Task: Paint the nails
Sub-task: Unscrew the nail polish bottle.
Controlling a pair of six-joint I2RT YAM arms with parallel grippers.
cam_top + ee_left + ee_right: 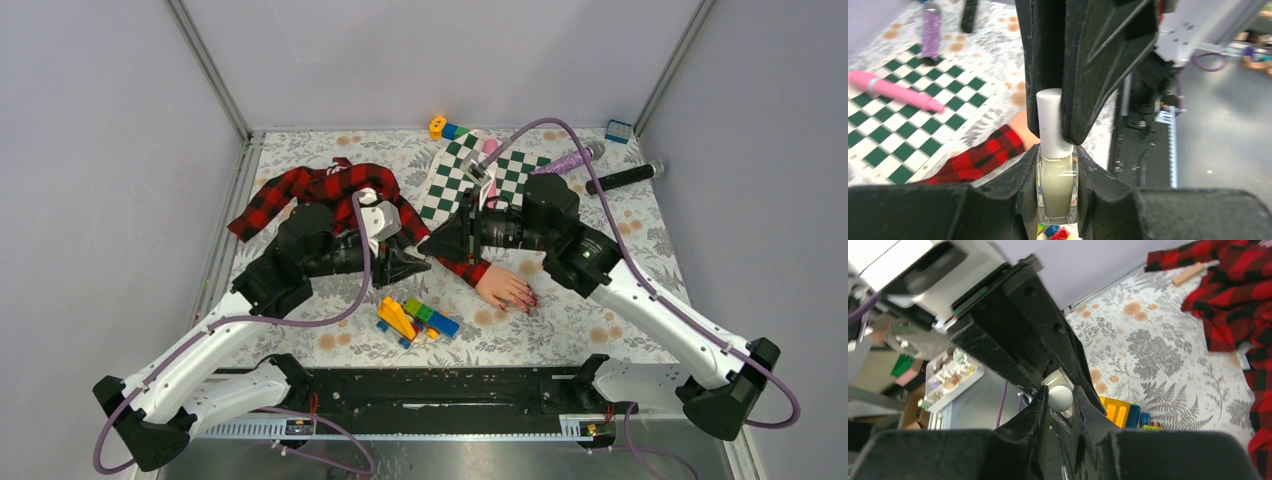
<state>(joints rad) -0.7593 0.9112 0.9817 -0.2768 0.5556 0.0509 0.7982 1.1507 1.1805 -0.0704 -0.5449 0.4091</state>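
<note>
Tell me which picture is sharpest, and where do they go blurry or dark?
Top external view: soft even light, faint shadows, sharp from mannequin hand to toy blocks. Left wrist view: the bottle is fairly crisp; the checkered cloth and pink pen behind it blur. Right wrist view: the near black fingers are dark and soft, the floral tablecloth clearer.

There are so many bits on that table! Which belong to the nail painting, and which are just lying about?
For the job: nail polish bottle, its white cap, mannequin hand, its nails.
Lying about: toy bricks, checkered cloth, pink pen, glittery purple stick, black marker.
</note>
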